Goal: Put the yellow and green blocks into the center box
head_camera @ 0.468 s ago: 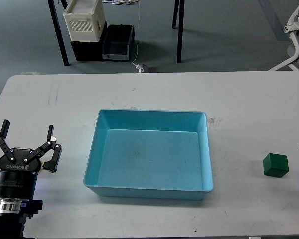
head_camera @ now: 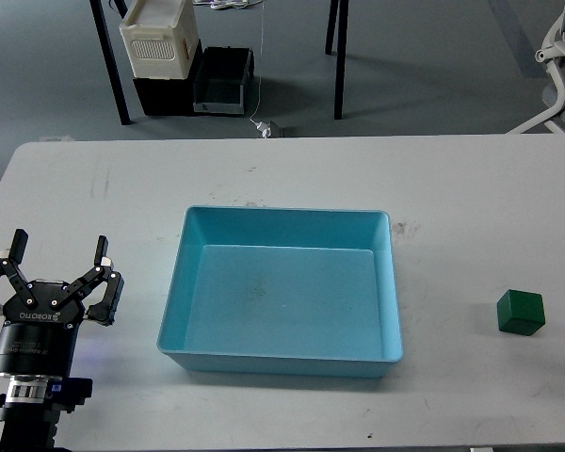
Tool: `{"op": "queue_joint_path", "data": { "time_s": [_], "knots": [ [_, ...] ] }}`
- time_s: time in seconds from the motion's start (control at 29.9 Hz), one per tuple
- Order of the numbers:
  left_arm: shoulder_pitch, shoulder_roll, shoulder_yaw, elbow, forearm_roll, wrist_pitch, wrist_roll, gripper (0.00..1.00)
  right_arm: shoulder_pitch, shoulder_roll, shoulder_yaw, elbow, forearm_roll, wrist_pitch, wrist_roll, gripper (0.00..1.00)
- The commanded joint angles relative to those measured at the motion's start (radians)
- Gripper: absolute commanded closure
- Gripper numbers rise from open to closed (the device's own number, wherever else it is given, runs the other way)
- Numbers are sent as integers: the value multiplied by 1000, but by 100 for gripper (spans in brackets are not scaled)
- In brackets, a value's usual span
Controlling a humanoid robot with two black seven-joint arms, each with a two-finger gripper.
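a big white flat counter [head_camera: 292, 179] fills most of the view. in the middle of it sits a light blue plastic box [head_camera: 281, 354] with low walls and an open top. nothing lies inside the box.

a small dark green cube block [head_camera: 521, 312] rests on the counter, well to the right of the box and not touching it. no yellow block can be seen.

the left black end effector [head_camera: 58, 260] is at the bottom left, over the counter and left of the box. its two fingers are spread wide apart and hold nothing. only a small black tip of the right end effector shows at the right edge of this view.

on the grey floor behind the counter stand a white plastic bin [head_camera: 158, 37] and a dark tray [head_camera: 222, 81].
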Motion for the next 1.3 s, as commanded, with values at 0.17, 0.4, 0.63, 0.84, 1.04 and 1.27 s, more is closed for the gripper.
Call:
{"op": "queue_joint_path", "data": {
  "time_s": [0.17,0.4,0.63,0.84,1.04,1.27],
  "knots": [
    [1,0,1,-2,-3,0,-3,0,37,-70,13,-37,-2,147,0,0],
    [-3,0,-5,-3,-5,0,-8,0,98,-103,-16,-62,0,131,0,0],
    [-6,0,-10,-15,-20,0,-11,0,75,-239,3,-65,1,46,0,0],
    [-11,0,-13,-15,-20,0,-14,0,66,-492,-15,-64,-3,46,0,0],
    [-17,0,-11,-17,-20,0,-17,0,64,-759,-55,-64,-95,46,0,0],
    [-28,0,-11,-19,-22,0,-17,0,179,-910,-234,-59,-111,-23,0,0]
  ]
}}
